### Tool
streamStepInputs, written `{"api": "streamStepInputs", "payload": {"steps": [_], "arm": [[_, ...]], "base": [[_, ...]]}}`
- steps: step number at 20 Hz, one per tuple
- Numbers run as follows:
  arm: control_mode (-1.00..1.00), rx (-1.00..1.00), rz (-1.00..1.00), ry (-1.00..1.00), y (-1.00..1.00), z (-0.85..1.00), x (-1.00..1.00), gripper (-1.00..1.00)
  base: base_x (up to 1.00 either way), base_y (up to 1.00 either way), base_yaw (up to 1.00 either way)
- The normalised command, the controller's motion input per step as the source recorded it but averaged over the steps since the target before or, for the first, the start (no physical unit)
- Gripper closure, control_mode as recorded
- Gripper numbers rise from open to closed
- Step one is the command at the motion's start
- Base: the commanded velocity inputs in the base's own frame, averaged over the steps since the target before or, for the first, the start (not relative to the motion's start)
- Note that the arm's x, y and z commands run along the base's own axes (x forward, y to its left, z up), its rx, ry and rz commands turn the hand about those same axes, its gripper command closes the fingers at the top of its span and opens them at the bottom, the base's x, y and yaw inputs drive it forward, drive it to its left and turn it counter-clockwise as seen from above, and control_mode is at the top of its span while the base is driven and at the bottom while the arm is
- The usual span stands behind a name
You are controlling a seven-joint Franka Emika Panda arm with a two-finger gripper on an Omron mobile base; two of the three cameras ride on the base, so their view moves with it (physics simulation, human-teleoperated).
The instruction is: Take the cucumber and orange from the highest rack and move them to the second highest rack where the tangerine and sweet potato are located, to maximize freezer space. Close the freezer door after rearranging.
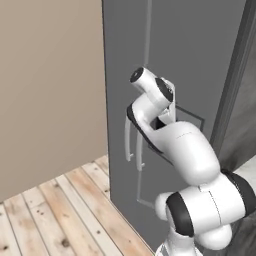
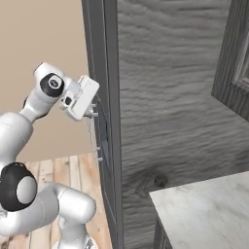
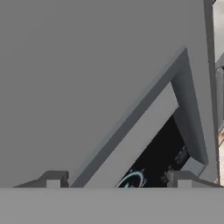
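End effector (image 2: 92, 113) spread open against freezer door (image 1: 200, 60).

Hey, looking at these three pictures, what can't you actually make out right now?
- Cucumber, orange and both racks: hidden behind the freezer door in both base views.
- Gripper: whether the jaws are open or shut; in the left base view the arm hides them, in the right base view they are too small to tell.
- Handles: tops covered by the arm in the left base view.
- Hand view: the dark recess is cut off by the fingertips and bottom edge.

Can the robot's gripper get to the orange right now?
Probably not. The gripper is pressed up against the outside of the grey freezer door, which looks closed or nearly so, and no orange can be seen. The door would need opening first.
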Motion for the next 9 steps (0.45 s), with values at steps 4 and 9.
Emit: {"api": "streamStepInputs", "payload": {"steps": [4, 9], "arm": [[-1.00, 0.00, -0.21, 0.00, -0.61, -0.25, 0.00, -1.00], [-1.00, 0.00, -0.11, -0.02, -0.43, -0.22, 0.00, -1.00]], "base": [[0.00, 0.00, 0.00], [0.00, 0.00, 0.00]]}}
